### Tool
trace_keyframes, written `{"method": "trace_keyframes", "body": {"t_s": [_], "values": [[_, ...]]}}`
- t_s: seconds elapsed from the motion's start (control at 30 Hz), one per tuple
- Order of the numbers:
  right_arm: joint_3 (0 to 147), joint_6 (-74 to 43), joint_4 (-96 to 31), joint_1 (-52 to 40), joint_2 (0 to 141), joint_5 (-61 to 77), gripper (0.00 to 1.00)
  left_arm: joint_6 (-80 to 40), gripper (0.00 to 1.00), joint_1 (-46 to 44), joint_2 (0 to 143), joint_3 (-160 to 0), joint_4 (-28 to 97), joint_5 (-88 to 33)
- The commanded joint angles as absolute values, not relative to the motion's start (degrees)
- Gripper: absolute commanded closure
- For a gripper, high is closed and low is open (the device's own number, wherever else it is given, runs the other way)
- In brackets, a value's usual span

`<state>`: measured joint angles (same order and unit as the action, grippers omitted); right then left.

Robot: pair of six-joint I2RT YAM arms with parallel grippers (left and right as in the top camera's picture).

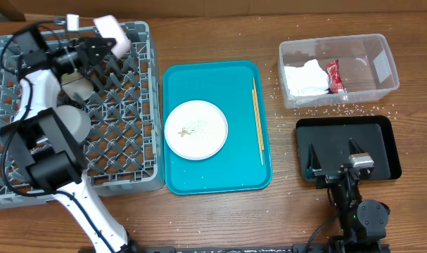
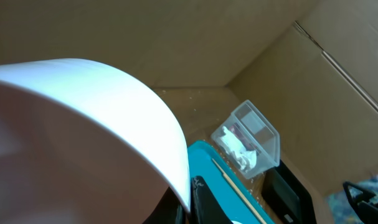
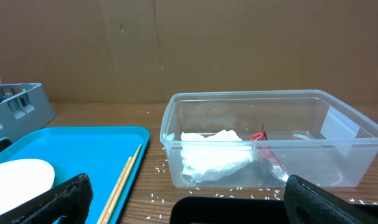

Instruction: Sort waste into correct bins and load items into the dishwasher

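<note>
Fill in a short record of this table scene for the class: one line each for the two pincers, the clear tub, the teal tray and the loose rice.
Left pincer: shut on the pink bowl, above the grey rack
Right pincer: open, empty, over the black tray
Clear tub: holds the crumpled napkin and red wrapper
Teal tray: white plate with food specks; chopsticks near its right edge
Loose rice: scattered on the table around the tub
</note>
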<state>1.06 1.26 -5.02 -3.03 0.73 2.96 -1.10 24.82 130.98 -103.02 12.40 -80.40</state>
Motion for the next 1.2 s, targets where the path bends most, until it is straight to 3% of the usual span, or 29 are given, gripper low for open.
{"method": "trace_keyframes", "body": {"t_s": [0.0, 0.13, 0.4, 0.53, 0.63, 0.83, 1.17], "values": [[0.5, 1.3, -4.6, -2.8, 0.2, 2.6, 0.00, -2.1, 0.91, 27.1, 131.0, -102.7, 12.9, -81.9], [0.5, 1.3, -4.6, -2.8, 0.2, 2.6, 0.00, -1.8, 0.77, 27.8, 131.0, -102.7, 15.0, -80.8], [0.5, 1.3, -4.6, -2.8, 0.2, 2.6, 0.00, -3.0, 0.78, 27.8, 131.0, -102.7, 15.1, -81.0], [0.5, 1.3, -4.6, -2.8, 0.2, 2.6, 0.00, -9.9, 0.74, 28.9, 131.0, -103.0, 11.9, -81.1], [0.5, 1.3, -4.7, -2.8, 0.2, 2.6, 0.00, -17.5, 0.83, 31.2, 130.5, -103.1, 6.3, -81.9], [0.5, 1.3, -4.6, -2.8, 0.2, 2.6, 0.00, -22.8, 0.80, 32.6, 130.3, -103.1, 1.1, -88.0], [0.5, 1.3, -4.6, -2.8, 0.2, 2.6, 0.00, -27.0, 0.81, 24.3, 130.1, -103.1, -11.8, -90.7]]}}
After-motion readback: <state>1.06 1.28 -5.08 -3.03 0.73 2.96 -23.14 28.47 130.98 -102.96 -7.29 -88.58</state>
